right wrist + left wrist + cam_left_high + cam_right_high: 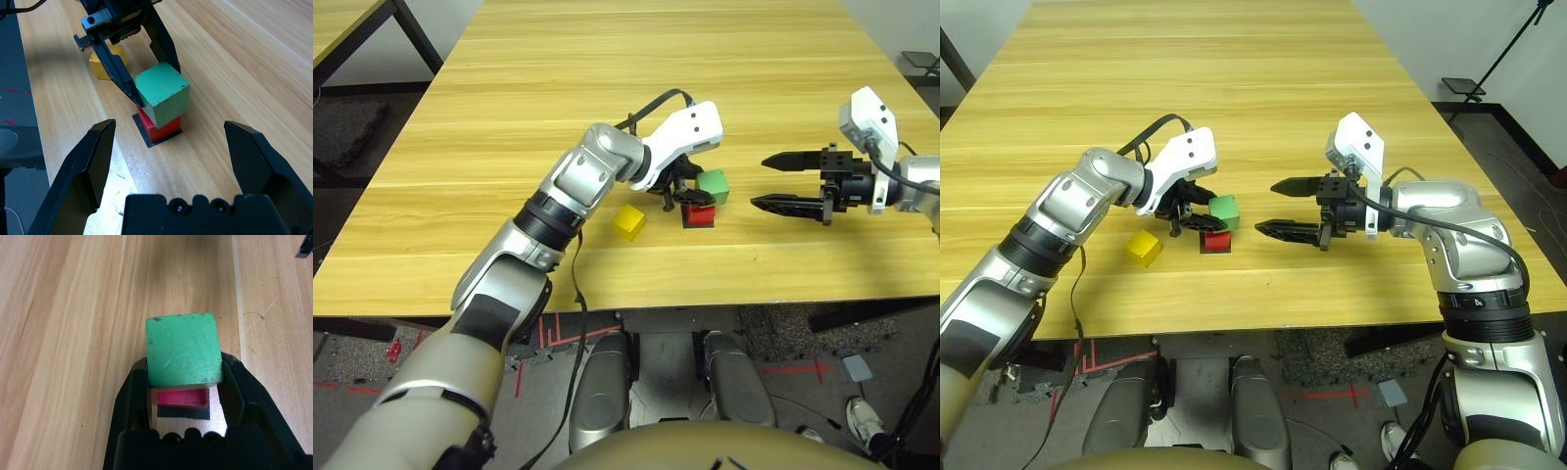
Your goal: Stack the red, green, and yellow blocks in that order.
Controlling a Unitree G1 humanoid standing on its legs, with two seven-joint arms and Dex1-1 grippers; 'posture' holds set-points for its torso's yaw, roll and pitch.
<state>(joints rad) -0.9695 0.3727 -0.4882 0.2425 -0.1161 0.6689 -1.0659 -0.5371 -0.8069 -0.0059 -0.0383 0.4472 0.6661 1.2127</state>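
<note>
My left gripper (690, 196) is shut on the green block (712, 186), one finger on each side of it. It holds the block tilted and slightly off-centre on top of the red block (700, 216). The red block sits on a flat black square patch (145, 138). In the left wrist view, the green block (183, 355) covers most of the red block (180, 397). The yellow block (628, 222) lies on the table just left of the pair, apart from them. My right gripper (759, 182) hovers open to the right of the blocks, pointing at them, with nothing between its fingers.
The light wooden table (607, 78) stretches far behind the blocks. Its front edge (705, 294) runs a short way in front of them. A black cable (651, 106) loops over my left wrist. A second table's corner (352, 29) stands at the far left.
</note>
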